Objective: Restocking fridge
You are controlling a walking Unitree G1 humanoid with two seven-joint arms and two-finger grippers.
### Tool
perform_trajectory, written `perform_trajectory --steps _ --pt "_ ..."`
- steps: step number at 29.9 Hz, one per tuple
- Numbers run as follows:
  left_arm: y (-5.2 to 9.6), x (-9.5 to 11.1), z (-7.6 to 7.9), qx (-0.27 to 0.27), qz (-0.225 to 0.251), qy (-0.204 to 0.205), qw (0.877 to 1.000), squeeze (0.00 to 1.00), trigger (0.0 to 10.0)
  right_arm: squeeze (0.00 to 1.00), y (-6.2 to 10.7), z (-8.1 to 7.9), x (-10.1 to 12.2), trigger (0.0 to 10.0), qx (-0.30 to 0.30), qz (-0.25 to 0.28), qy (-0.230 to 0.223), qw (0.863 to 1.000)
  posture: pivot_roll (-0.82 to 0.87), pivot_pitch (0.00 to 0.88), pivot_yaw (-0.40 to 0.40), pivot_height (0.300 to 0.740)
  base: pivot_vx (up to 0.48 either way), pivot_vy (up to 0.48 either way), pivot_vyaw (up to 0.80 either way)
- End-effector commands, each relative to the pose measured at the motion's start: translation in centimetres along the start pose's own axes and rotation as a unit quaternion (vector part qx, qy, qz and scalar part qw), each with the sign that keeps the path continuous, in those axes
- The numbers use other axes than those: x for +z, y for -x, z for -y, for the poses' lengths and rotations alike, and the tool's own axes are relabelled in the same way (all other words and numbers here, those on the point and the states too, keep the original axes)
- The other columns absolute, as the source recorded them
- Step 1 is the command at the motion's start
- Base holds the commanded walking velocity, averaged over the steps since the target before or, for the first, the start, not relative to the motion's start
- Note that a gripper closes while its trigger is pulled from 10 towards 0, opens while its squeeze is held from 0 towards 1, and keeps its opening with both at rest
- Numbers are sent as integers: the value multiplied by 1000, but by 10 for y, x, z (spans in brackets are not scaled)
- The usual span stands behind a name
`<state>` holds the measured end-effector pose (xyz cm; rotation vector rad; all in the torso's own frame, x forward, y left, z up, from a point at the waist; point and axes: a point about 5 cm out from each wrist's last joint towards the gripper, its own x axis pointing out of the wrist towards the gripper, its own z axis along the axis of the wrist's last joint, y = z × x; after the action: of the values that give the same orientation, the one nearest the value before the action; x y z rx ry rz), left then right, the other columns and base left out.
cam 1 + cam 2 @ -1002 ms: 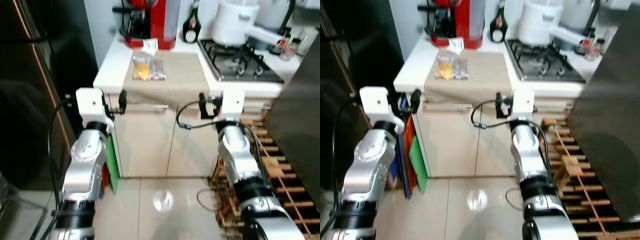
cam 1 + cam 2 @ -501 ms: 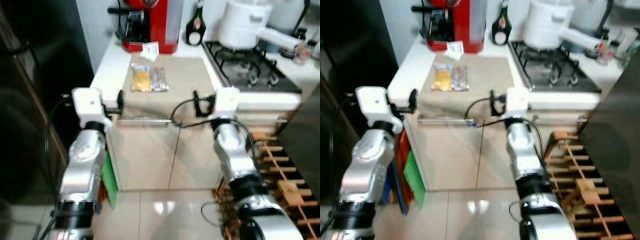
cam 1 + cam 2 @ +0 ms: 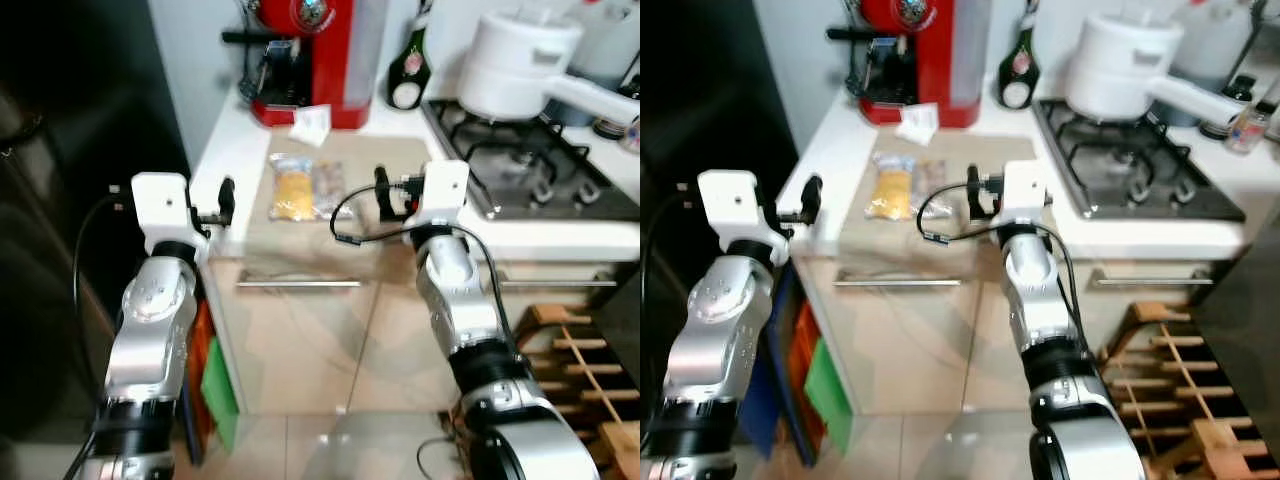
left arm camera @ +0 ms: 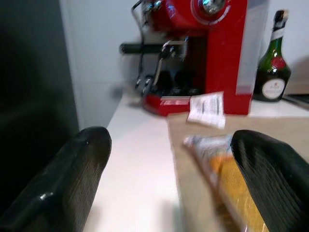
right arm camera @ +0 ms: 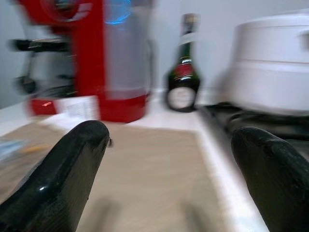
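Two clear food packets [image 3: 305, 190], one with yellow contents, lie side by side on a beige mat [image 3: 350, 215] on the white counter. My left gripper [image 3: 222, 200] is held at the counter's left edge, open and empty, with the packets [image 4: 227, 169] just ahead of its fingers [image 4: 82, 183]. To the right of the packets my right gripper [image 3: 385, 192] hovers over the mat, open with nothing between its fingers [image 5: 63, 174]. A tall black fridge [image 3: 70, 200] stands to the left of the counter, its door closed.
A red coffee machine [image 3: 310, 60] and a dark green bottle [image 3: 408, 75] stand at the counter's back. A white pot [image 3: 515, 65] sits on the gas hob [image 3: 540, 170] at right. A wooden rack [image 3: 580, 370] is on the floor, right. Below the counter are drawer handles [image 3: 300, 284].
The camera has come closer to the counter. Both arms have moved forward from in front of the drawers to over the counter, the grippers now either side of the packets.
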<state>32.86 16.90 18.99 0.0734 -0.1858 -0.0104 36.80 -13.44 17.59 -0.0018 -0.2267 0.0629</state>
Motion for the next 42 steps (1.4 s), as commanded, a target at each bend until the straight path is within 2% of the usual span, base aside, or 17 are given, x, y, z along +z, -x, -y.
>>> perform_trajectory --steps 1,3,4,6,8,10,11,13,14,16,19,23,28,30,34,39,42 --pt "-11 9 -21 28 -13 -19 999 0 10000 0 2 -13 13 10000 44 18 -5 999 -15 0 -8 740 0 0 0" --pt "-15 16 -27 28 -10 -8 1000 0 10000 0 5 -14 14 10000 52 18 -4 998 -19 0 -4 740 0 0 0" --pt "-25 25 -31 22 -13 24 999 0 10000 0 11 -13 13 10000 52 17 -3 999 -27 0 5 740 0 0 0" --pt "-29 28 -32 18 -17 37 999 0 10000 0 13 -12 12 10000 49 17 -3 999 -27 0 5 740 0 0 0" --pt "-42 30 -27 -19 -35 82 996 0 10000 0 16 -7 8 10000 34 9 -9 999 -36 0 17 740 0 0 0" --pt "-55 26 -22 -47 -61 106 991 0 10000 0 19 -4 7 10000 25 4 -14 1000 -48 0 37 740 0 0 0" --pt "-55 26 -22 -47 -61 106 991 0 10000 0 19 -4 7 10000 25 4 -14 1000 -48 0 37 740 0 0 0" --pt "-67 18 -15 -84 -102 136 982 0 10000 0 25 -3 9 10000 20 1 -23 1000 -69 0 66 740 0 0 0" --pt "-67 18 -15 -84 -102 136 982 0 10000 0 25 -3 9 10000 20 1 -23 1000 -69 0 66 740 0 0 0" --pt "-72 11 -10 -111 -132 156 972 0 10000 0 31 -2 12 10000 23 1 -30 999 -84 0 79 740 0 0 0" --pt "-75 2 -9 -104 -162 175 965 0 10000 0 39 9 18 10000 11 16 16 1000 -109 0 97 740 0 0 0" --pt "-76 -4 -2 -111 -175 208 956 0 10000 0 57 20 18 10000 0 -2 34 999 -141 0 121 740 0 0 0" --pt "-78 -5 4 -124 -176 213 953 0 10000 0 64 22 15 10000 -7 -15 31 999 -146 0 126 740 0 0 0" --pt "-76 -11 14 -151 -192 204 948 0 10000 0 70 18 15 10000 -7 -23 27 999 -140 0 127 740 0 0 0" --pt "-75 -18 20 -158 -204 187 948 0 10000 0 73 13 13 10000 0 -34 24 999 -139 0 128 740 0 0 0" --pt "-74 -26 16 -126 -224 163 953 0 10000 0 75 12 9 10000 -3 -59 30 998 -138 0 127 740 0 0 0" --pt "-74 -28 15 -110 -226 172 952 0 10000 0 77 13 8 10000 -4 -67 40 997 -143 0 127 740 0 0 0"
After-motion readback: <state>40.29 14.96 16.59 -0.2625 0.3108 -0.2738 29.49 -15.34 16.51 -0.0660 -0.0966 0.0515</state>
